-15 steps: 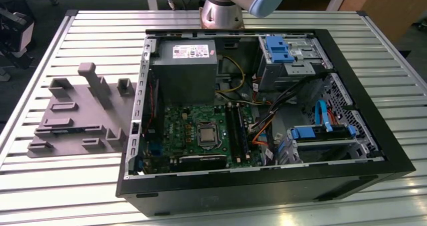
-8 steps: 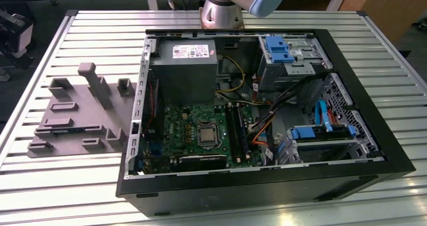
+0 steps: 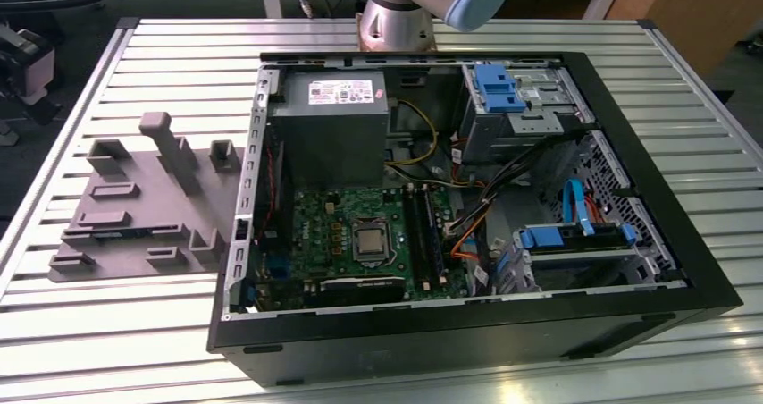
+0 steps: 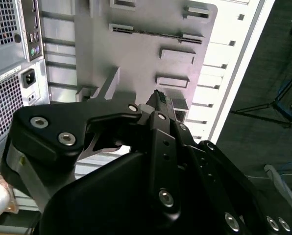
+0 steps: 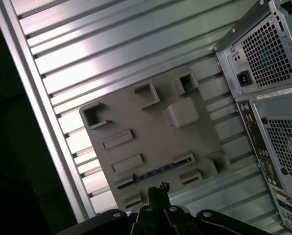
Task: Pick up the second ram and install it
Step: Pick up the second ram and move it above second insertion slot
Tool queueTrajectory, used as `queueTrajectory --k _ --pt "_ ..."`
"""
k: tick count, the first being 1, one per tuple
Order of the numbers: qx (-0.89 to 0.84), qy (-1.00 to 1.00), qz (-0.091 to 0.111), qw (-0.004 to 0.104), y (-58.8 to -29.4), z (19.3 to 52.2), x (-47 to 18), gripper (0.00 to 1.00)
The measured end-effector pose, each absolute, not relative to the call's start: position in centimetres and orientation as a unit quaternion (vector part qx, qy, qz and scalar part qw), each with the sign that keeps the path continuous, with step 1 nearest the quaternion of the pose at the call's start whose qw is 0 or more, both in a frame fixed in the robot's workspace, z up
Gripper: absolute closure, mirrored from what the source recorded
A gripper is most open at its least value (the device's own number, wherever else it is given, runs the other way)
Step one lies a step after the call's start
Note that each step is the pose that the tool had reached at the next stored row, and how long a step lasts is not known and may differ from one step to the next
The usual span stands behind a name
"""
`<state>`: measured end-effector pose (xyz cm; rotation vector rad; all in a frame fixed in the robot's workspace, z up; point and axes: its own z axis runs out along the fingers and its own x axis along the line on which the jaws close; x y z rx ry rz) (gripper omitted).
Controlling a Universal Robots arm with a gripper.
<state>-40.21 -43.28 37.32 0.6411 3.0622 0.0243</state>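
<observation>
- The second ram [image 5: 155,175], a long, narrow blue-green circuit-board stick, seems to stand on edge in the grey plastic tray [image 5: 156,142] with raised blocks. Its ends are cradled by two slotted holders.
- The tray lies on the ribbed metal desk [image 5: 87,44], beside the open black computer case [image 3: 477,332], at the exterior view's left.
- The black tool [image 5: 160,189] hovers above the tray, apart from the stick. Its fingertips are drawn together with nothing between them.
- The stick is probably light, stiff and thin, yet fragile. It looks best pinched across its flat faces near the middle of the upper edge, clear of the contact edge.
- Hard to make out: the chips on the stick, how deep it sits in its holders, and whether the slots on the green motherboard [image 3: 346,216] already carry a stick.
</observation>
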Motion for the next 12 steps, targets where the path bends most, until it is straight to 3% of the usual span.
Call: queueTrajectory --k 12 --pt "0.271 0.962 0.007 0.007 -43.28 37.28 -40.22 0.89"
